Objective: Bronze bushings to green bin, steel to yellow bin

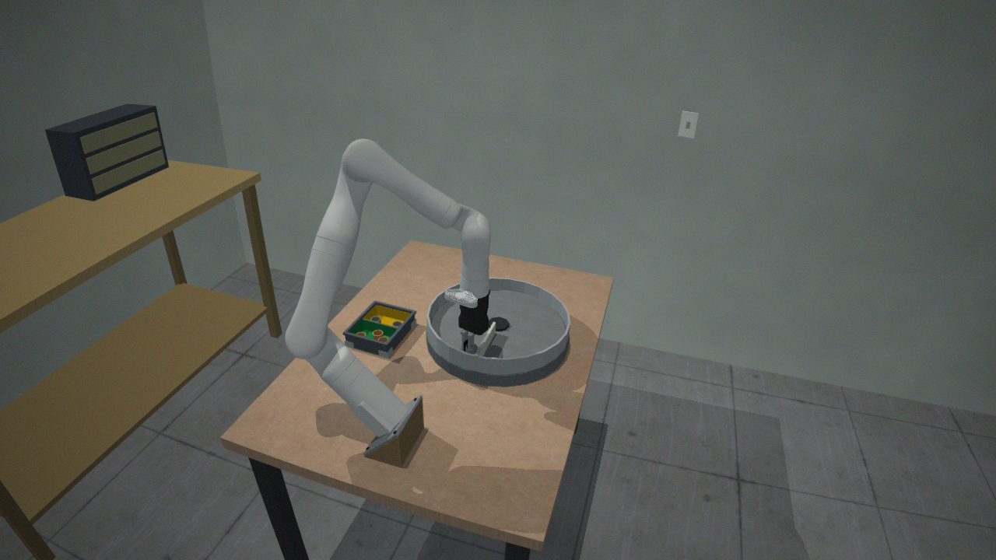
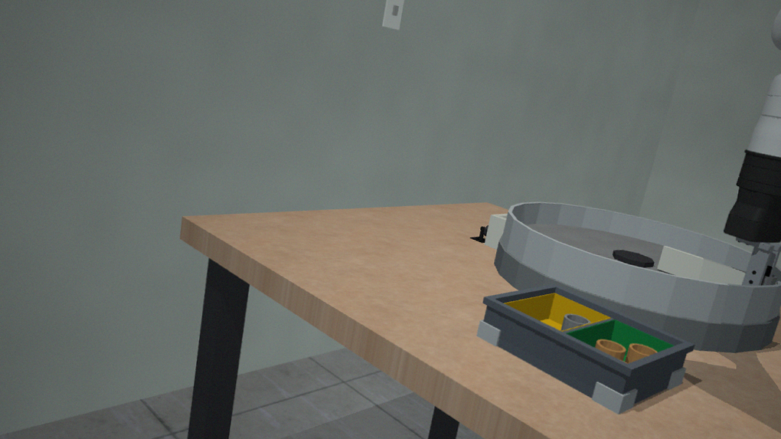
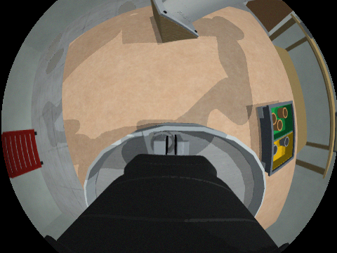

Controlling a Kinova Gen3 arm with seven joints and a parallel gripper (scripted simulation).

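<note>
My gripper (image 1: pixel 468 348) (image 2: pixel 758 281) (image 3: pixel 171 141) hangs over the near side of the turntable (image 1: pixel 532 364) (image 2: pixel 636 289) (image 3: pixel 260 183), its lower fingers inside the rim. The fingers stand narrow with a small gap. A grey steel bushing (image 3: pixel 153 138) shows as a ring at the fingertips, off to one side; it seems pinched by its wall, partly hidden by the fingers. The green bin (image 1: pixel 365 327) (image 2: pixel 621 331) (image 3: pixel 286 131) holds three bronze bushings (image 1: pixel 377 334) (image 2: pixel 641 352) (image 3: pixel 285 112). The yellow bin (image 1: pixel 381 313) (image 2: pixel 529 305) (image 3: pixel 288 154) holds two steel bushings (image 1: pixel 397 323) (image 2: pixel 575 322) (image 3: pixel 286 141).
A pale upright plate (image 1: pixel 488 340) (image 2: pixel 685 263) stands inside the turntable beside my gripper, near the black centre hub (image 1: pixel 499 323) (image 2: pixel 632 257). The turntable's raised rim surrounds them. The dark bin tray stands left of the turntable in the top view.
</note>
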